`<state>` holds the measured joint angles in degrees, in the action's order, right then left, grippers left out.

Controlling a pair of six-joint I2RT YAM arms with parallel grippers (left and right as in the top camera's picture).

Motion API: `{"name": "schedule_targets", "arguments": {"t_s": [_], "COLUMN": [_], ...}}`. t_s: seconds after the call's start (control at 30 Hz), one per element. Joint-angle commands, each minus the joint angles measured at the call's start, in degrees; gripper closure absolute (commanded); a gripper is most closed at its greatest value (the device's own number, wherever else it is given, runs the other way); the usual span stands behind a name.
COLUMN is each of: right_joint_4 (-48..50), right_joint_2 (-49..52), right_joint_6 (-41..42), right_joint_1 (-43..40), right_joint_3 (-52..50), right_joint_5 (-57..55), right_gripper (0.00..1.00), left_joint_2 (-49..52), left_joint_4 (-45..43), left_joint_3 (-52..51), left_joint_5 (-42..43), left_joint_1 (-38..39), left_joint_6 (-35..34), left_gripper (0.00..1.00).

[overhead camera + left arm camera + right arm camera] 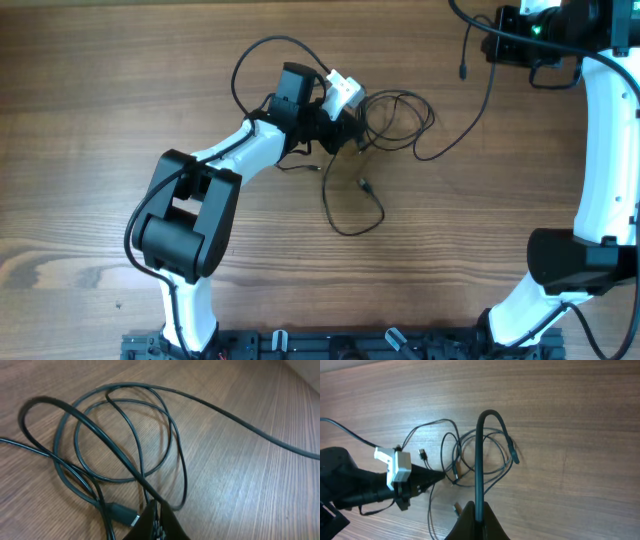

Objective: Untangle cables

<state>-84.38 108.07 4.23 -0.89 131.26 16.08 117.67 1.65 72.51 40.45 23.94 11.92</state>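
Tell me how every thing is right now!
Cables: tangled in loops on the table.
Left arm: jaws shut on a cable in the tangle.
Right arm: jaws shut on a cable, held up high.
Plug: unplugged, lying on the table.

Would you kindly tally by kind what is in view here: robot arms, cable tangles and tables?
Robot arms: 2 (left arm, right arm)
Tangle of thin black cables: 1 (the single cables are too knotted to count)
Wooden table: 1
Total: 4
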Motion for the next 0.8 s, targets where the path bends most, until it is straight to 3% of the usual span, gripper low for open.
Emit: {"name": "schedule_targets", "arguments": {"t_s": [0.0, 0.03, 0.17, 0.2, 0.27, 0.3, 0.4, 0.47, 0.6, 0.63, 0.7, 0.77], "right_joint_4": [-0.8, -0.9, -0.9, -1.0, -1.1, -1.2, -1.3, -1.3, -1.4, -1.4, -1.6, -2.0], "right_joint_2": [0.8, 0.8, 0.8, 0.8, 0.8, 0.8, 0.8, 0.8, 0.8, 0.8, 0.8, 0.8], "right_joint_6": [0.3, 0.3, 0.3, 0.3, 0.3, 0.3, 0.3, 0.3, 0.2, 0.3, 0.2, 0.3], "right_joint_1": [0.7, 0.9, 1.5, 1.5, 1.5, 1.6, 1.8, 1.8, 1.9, 1.9, 1.8, 1.9], "right_joint_3": [-0.2, -0.2, -0.2, -0.2, -0.2, -0.1, -0.1, -0.1, -0.1, -0.1, -0.1, -0.1], "right_joint_5": [1.0, 1.0, 1.0, 1.0, 1.0, 1.0, 1.0, 1.0, 1.0, 1.0, 1.0, 1.0], "right_gripper": [0.95, 0.96, 0.96, 0.95, 0.95, 0.95, 0.95, 0.96, 0.96, 0.95, 0.95, 0.95], "left_joint_2": [1.2, 1.2, 1.3, 1.3, 1.3, 1.3, 1.8, 2.7, 4.9, 5.0, 5.1, 4.9], "left_joint_4": [-1.5, -1.4, -1.5, -1.7, -2.1, -2.4, -3.6, -4.0, -4.7, -4.8, -5.2, -7.1], "left_joint_3": [0.6, 0.6, 0.6, 0.6, 0.6, 0.6, 0.6, 0.6, 0.6, 0.6, 0.6, 0.7], "left_joint_5": [-1.1, -1.1, -1.1, -1.1, -1.1, -1.2, -1.6, -1.5, -1.5, -1.5, -1.6, -1.6], "left_joint_1": [0.1, 0.1, 0.3, 0.3, 0.3, 0.3, 0.4, 0.4, 0.7, 0.7, 0.8, 0.5], "left_joint_6": [-1.9, -1.9, -2.1, -2.1, -2.1, -2.1, -2.4, -2.4, -4.9, -5.2, -5.2, -6.5], "left_gripper": [0.63, 0.49, 0.35, 0.36, 0.56, 0.59, 0.53, 0.62, 0.58, 0.66, 0.96, 0.96]}}
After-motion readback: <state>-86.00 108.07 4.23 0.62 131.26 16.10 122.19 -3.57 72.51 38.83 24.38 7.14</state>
